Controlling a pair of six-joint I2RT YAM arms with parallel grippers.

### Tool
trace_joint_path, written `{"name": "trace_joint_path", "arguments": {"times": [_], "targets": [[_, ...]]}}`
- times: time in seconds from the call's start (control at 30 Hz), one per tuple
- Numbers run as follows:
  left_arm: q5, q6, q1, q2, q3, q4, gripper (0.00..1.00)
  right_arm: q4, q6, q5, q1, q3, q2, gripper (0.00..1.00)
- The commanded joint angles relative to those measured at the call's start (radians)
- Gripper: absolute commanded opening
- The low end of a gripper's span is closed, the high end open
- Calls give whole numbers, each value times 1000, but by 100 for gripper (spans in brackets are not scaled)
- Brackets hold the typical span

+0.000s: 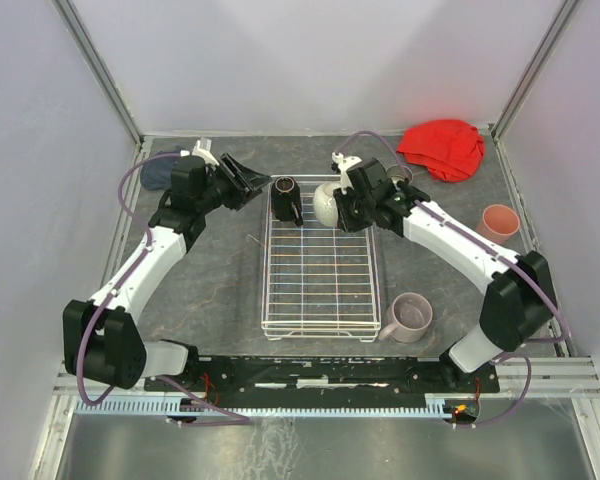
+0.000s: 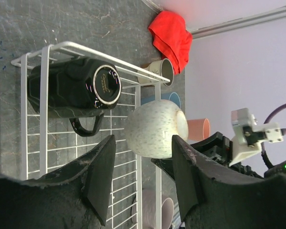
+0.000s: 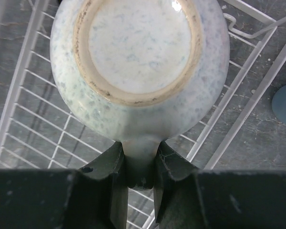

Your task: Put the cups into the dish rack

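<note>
The right arm's jaws are clamped on the handle of the cream mug (image 3: 138, 52), its unglazed foot turned toward the wrist camera, and they hold it over the far right corner of the white wire dish rack (image 1: 320, 285); whether it already touches the wires I cannot tell. The left arm's jaws stand spread wide with nothing between them, aimed at that far end, near the black mug (image 1: 287, 198), which stands upside down inside the rack. By my reckoning that makes one cup loaded and a second on the point of being set in, with four left out on the surface: the mauve-pink mug (image 1: 410, 316) just beside the rack's near right corner, the salmon-orange tumbler (image 1: 499, 222) well off to the right, and the steel tumbler (image 2: 157, 71) and blue tumbler (image 2: 174, 98) beyond the far right corner. The steel tumbler sits close to the red cloth (image 1: 442, 148), and the right arm reaches across that corner.
</note>
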Motion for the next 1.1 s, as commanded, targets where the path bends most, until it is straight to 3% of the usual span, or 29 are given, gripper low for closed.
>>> {"name": "trace_joint_path", "arguments": {"times": [0.0, 0.7, 1.07], "targets": [[27, 74, 22, 20, 66, 35, 57, 127, -56, 56, -3, 89, 26, 1], [101, 96, 96, 102, 83, 79, 57, 287, -5, 75, -5, 178, 275, 1], [114, 104, 111, 109, 70, 96, 57, 390, 44, 84, -4, 91, 309, 1]]}}
